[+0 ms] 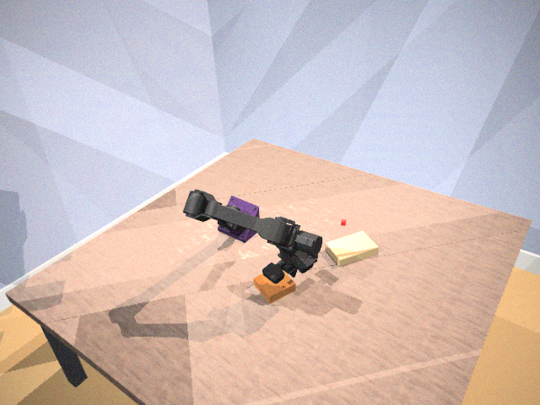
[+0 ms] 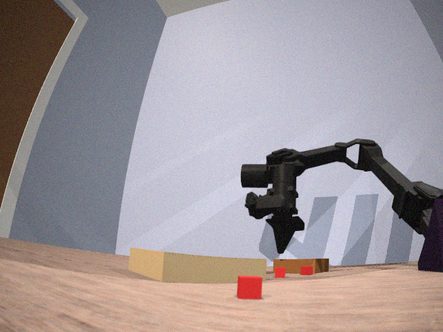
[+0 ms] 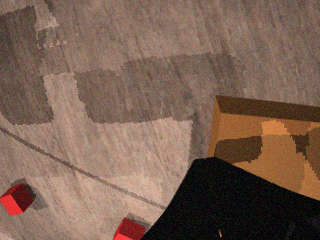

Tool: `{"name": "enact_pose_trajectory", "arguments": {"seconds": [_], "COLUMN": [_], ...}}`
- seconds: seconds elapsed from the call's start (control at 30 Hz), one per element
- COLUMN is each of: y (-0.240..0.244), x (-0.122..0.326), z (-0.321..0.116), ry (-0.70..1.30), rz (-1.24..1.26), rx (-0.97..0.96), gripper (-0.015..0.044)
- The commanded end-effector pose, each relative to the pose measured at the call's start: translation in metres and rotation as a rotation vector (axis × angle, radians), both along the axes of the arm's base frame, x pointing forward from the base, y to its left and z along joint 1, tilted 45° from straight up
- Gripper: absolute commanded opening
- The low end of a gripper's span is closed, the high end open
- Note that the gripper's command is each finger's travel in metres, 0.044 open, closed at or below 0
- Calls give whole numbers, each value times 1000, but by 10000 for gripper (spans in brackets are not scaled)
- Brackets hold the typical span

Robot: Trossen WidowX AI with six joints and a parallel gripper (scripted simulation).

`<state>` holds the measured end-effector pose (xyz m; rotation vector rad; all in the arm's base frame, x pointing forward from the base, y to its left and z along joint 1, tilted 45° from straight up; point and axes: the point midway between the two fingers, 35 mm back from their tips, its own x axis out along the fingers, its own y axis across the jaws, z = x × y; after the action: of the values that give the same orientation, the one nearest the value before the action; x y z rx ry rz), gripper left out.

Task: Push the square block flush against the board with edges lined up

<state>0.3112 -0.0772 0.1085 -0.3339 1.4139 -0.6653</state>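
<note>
red cubes [image 1: 342,223] [image 2: 249,287] [image 3: 17,199] | table [image 1: 370,314] [image 2: 107,303] [image 3: 130,30] | pale blue walls [image 1: 348,78] [image 2: 268,89]
</note>
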Motion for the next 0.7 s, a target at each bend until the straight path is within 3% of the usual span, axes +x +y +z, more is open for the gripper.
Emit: {"name": "enact_pose_trajectory", "arguments": {"seconds": [0.0, 0.67], "y": [11, 76], "x": [-4, -24], "z": [-9, -50], "ry": [77, 491], "rz": [74, 520], "rx": [-9, -128], "gripper": [0, 0]}}
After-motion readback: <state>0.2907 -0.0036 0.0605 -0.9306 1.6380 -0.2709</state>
